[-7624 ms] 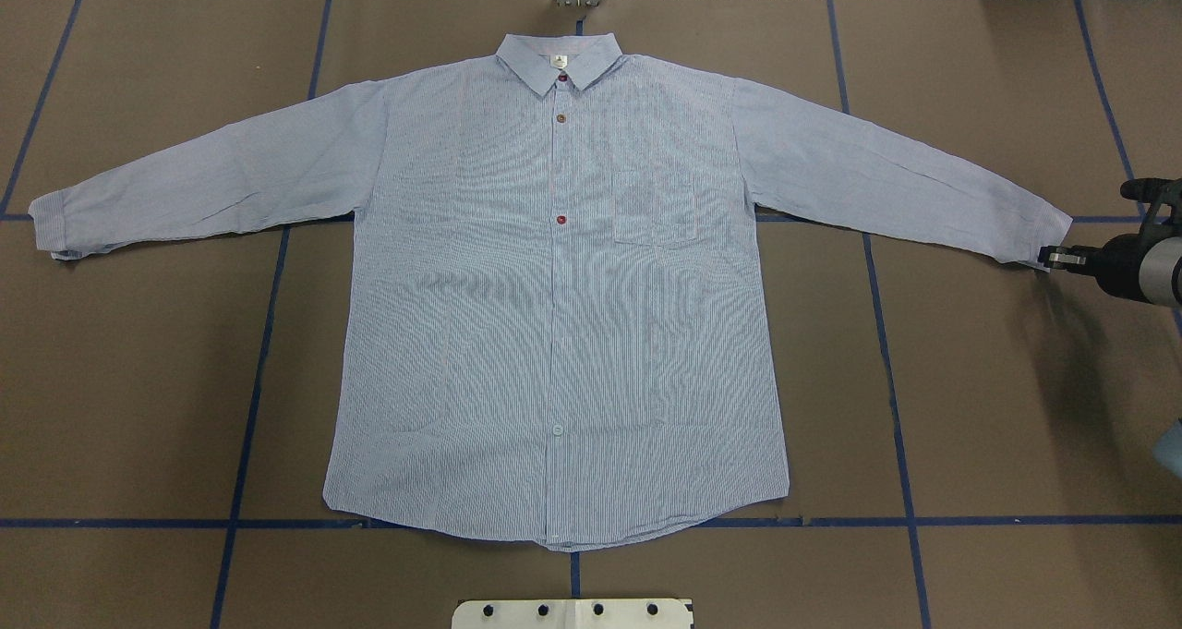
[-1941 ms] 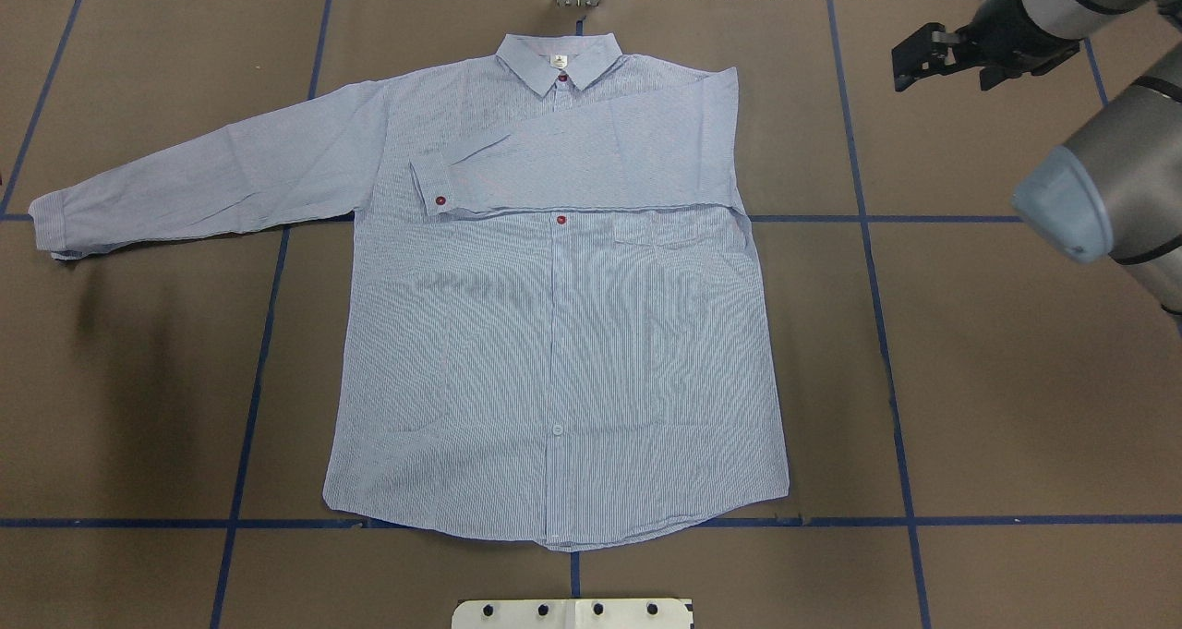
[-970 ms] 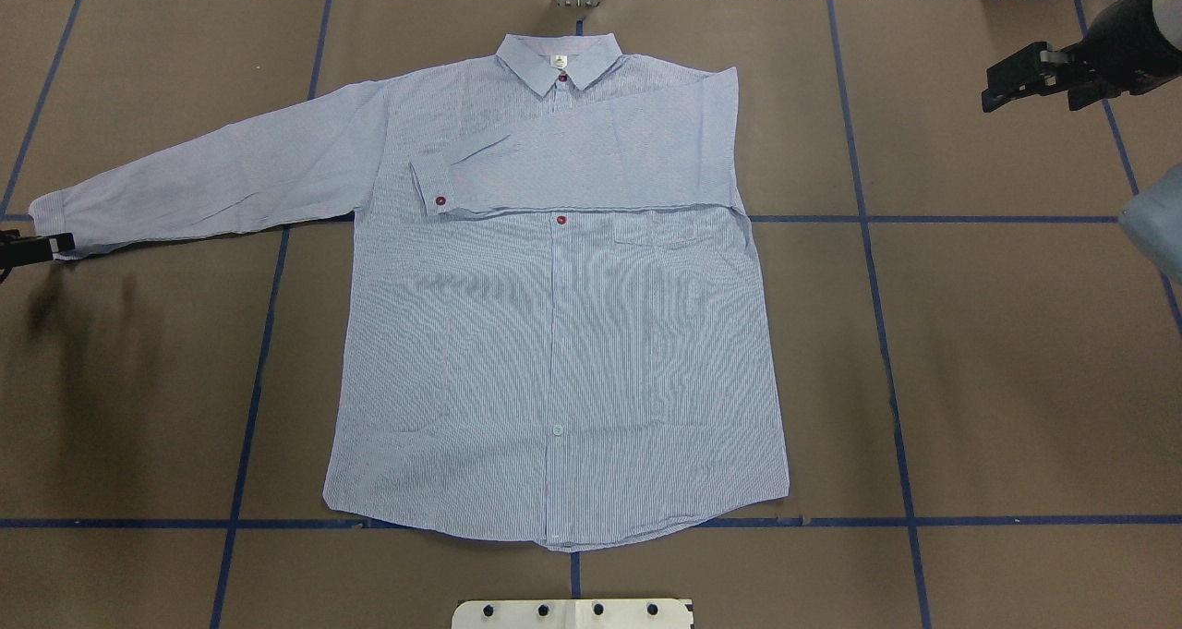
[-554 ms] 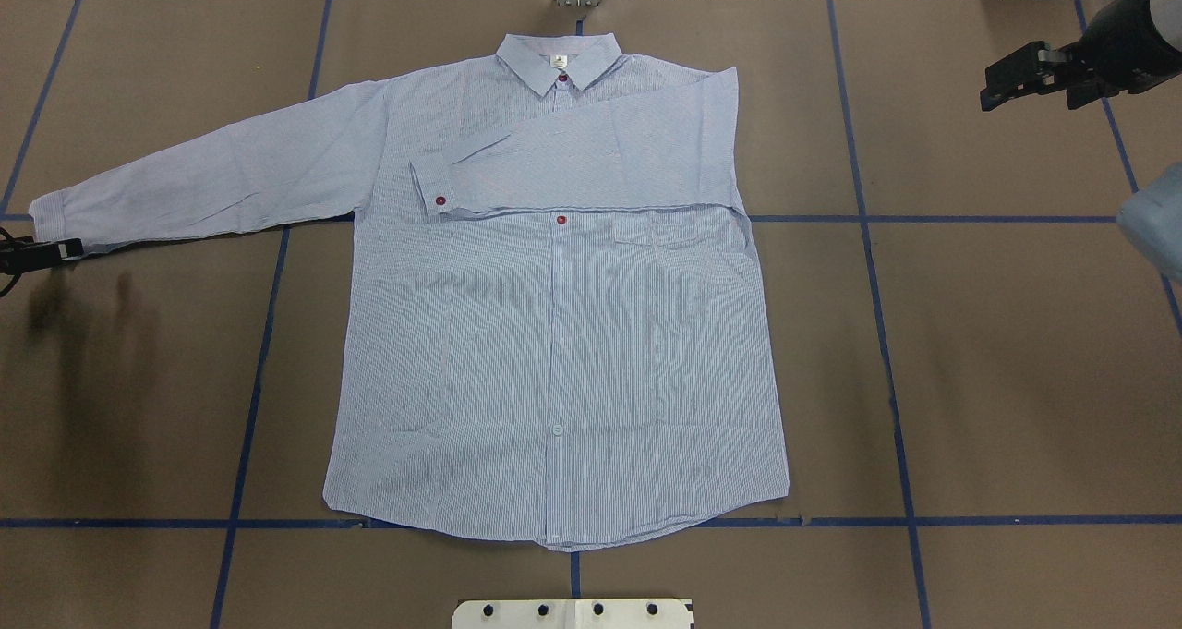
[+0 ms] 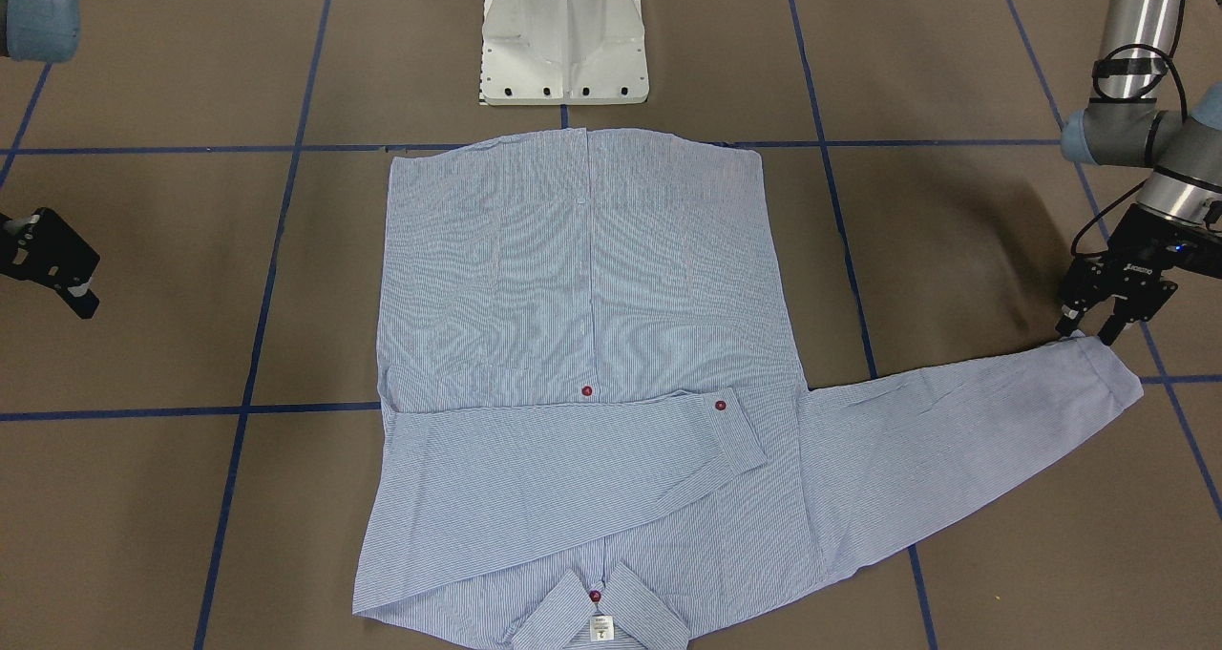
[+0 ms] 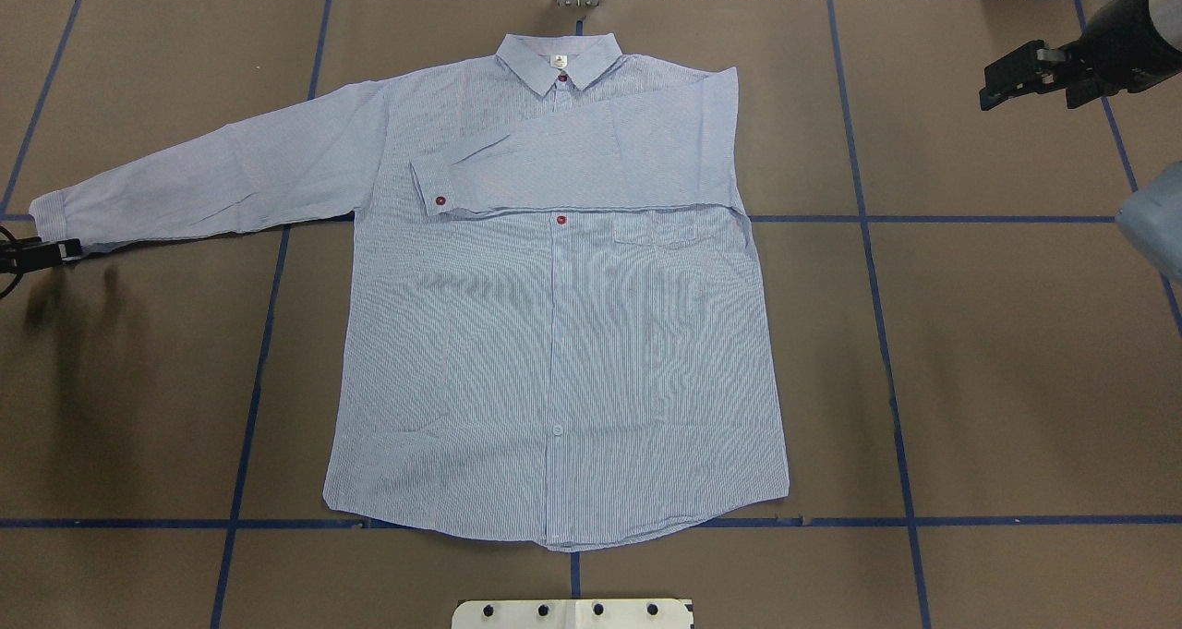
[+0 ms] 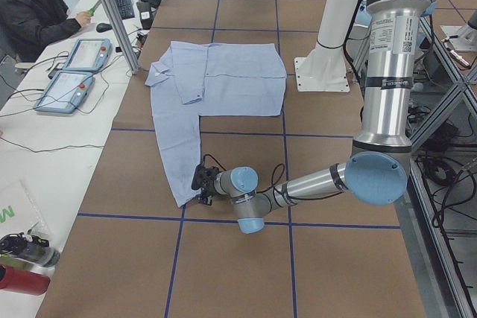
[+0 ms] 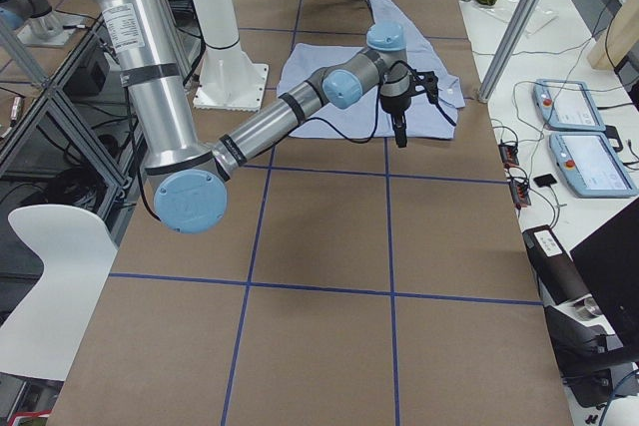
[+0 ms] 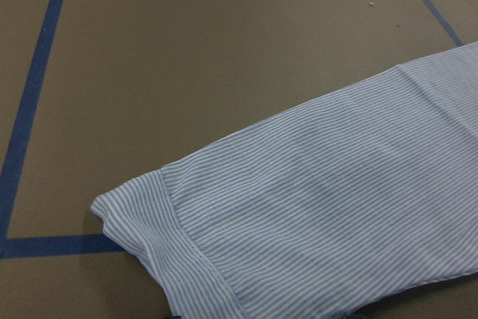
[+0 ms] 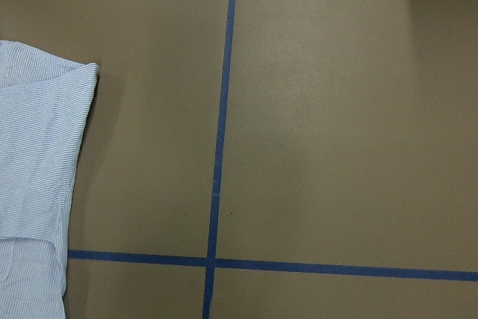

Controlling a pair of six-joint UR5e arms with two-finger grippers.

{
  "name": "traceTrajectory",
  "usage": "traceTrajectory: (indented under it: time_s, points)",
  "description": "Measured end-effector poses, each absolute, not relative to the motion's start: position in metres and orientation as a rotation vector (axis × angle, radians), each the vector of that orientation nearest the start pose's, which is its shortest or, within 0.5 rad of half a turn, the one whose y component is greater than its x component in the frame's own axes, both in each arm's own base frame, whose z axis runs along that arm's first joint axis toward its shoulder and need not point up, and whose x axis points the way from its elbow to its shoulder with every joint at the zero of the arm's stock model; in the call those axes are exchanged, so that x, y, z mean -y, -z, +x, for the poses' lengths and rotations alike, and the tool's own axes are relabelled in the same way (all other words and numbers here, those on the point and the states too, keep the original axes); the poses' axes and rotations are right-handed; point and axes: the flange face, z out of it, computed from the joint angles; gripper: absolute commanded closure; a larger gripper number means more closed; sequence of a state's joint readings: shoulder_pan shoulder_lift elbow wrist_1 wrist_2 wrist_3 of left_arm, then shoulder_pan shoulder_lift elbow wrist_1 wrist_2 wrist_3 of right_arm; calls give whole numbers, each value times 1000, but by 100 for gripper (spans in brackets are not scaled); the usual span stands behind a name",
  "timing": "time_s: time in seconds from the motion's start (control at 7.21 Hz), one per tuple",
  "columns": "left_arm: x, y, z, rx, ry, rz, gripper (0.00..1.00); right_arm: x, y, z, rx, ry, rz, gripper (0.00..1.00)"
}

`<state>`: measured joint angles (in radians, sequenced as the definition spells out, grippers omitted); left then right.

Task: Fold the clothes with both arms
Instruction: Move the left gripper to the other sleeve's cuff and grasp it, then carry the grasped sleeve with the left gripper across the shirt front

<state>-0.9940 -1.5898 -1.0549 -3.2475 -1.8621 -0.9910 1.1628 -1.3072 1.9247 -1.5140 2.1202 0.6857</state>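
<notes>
Shirt (image 6: 554, 333) flat mid-table (image 6: 970, 380), collar at twelve o'clock in the overhead view, one sleeve folded across the chest, the other stretched to nine. The front-facing view alone shows the left gripper (image 5: 1086, 333) open, fingers either side of the cuff (image 5: 1107, 368) edge. The right gripper (image 6: 1030, 89) hangs spread, empty, at two o'clock, and the left-end view alone catches a seated person (image 7: 30, 5).

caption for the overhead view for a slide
Shirt with one sleeve folded across its front; left end effector at the other cuff.
</notes>
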Motion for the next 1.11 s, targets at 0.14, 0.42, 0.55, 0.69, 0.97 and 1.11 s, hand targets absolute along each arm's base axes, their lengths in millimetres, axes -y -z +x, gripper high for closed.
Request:
traceTrajectory:
  time_s: [0.14, 0.42, 0.55, 0.69, 0.97, 1.11]
  points:
    - [460, -719, 173, -1004, 195, 651, 59, 548, -350, -149, 792, -76, 286, 0]
    - [460, -720, 173, -999, 195, 657, 100, 548, -350, -149, 792, -75, 286, 0]
    - [460, -720, 173, -999, 193, 659, 100, 548, -349, -149, 792, -74, 286, 0]
    - [460, -718, 172, -1001, 185, 664, 100, 548, -349, -150, 792, -73, 286, 0]
    - [461, -709, 172, -1010, 161, 687, 100, 548, -349, -150, 794, -78, 284, 0]
    - [463, -700, 171, -1029, 148, 691, 100, 547, -349, -150, 794, -81, 284, 0]
